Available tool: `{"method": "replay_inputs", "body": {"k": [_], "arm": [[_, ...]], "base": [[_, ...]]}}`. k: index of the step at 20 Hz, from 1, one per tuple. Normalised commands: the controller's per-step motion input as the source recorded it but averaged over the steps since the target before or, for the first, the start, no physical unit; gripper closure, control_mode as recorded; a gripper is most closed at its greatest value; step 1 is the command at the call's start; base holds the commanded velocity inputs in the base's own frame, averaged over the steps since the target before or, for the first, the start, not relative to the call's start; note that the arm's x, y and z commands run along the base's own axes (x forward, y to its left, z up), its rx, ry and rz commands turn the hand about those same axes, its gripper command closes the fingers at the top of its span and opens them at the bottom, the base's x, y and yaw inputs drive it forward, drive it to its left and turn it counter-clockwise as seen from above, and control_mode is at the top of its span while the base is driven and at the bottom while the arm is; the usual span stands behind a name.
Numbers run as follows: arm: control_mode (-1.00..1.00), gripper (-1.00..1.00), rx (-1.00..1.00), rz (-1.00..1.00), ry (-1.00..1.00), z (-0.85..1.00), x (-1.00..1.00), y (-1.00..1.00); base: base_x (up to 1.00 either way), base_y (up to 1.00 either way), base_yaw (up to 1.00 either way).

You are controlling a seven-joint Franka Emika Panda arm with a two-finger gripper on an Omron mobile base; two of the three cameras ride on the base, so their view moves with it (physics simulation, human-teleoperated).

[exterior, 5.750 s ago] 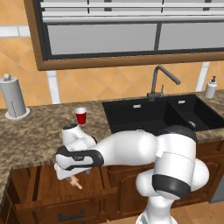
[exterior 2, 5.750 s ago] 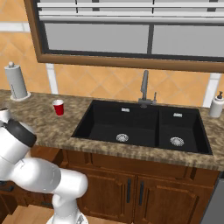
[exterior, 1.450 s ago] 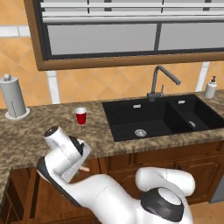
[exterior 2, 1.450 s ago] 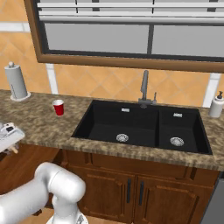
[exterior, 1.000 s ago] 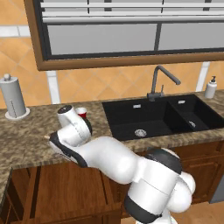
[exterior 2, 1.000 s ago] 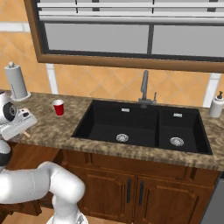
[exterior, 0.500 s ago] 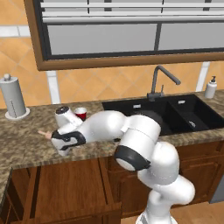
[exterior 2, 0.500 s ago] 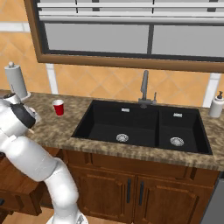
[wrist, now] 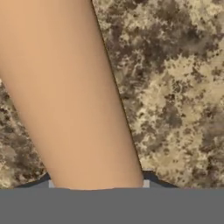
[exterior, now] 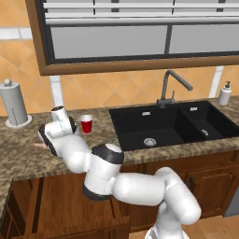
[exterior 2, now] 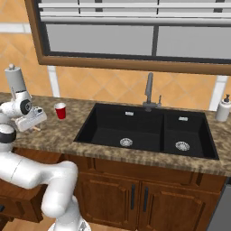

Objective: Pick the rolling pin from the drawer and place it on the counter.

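The tan rolling pin (wrist: 74, 96) looms large in the hand view, lying close over the speckled counter (wrist: 175, 87). My gripper (wrist: 97, 181) is shut on the rolling pin, with one dark fingertip showing on each side of it. In the left base view the gripper (exterior: 45, 143) is low over the counter (exterior: 28, 163), left of the red cup, and a tan end of the pin (exterior: 34, 145) pokes out. In the right base view the gripper (exterior 2: 30, 122) hovers at the counter's left end. The brown drawer (exterior: 51, 205) stands open below.
A red cup (exterior: 86, 123) stands just right of the hand. Behind it at the far left is a paper towel holder (exterior: 14, 103). The black sink (exterior: 172, 123) with its faucet (exterior: 170, 86) lies to the right, and a soap dispenser (exterior: 225, 93) sits at the far right.
The arm has swung up out of the drawer with the rolling pin and brought it down low over the counter, left of the red cup.
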Motion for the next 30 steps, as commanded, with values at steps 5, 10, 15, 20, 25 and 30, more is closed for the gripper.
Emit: {"method": "replay_inputs", "body": {"k": [5,10,15,20,25,30], "arm": [[-1.00,-1.00,-0.03,0.00,0.07,0.02,-0.28,0.07],[-1.00,-1.00,0.00,0.00,0.00,0.00,-0.99,-0.26],[-1.00,-1.00,0.00,0.00,-0.11,0.01,-0.98,-0.32],[-1.00,-1.00,-0.04,0.00,-0.39,0.00,-0.73,-0.43],[-1.00,-1.00,0.00,0.00,-0.39,0.62,-0.75,-0.48],[-1.00,-1.00,0.15,0.00,-0.02,1.00,-0.48,-0.58]], "base": [[0.00,0.00,0.00],[0.00,0.00,0.00],[0.00,0.00,0.00],[0.00,0.00,0.00],[0.00,0.00,0.00],[0.00,0.00,0.00]]}}
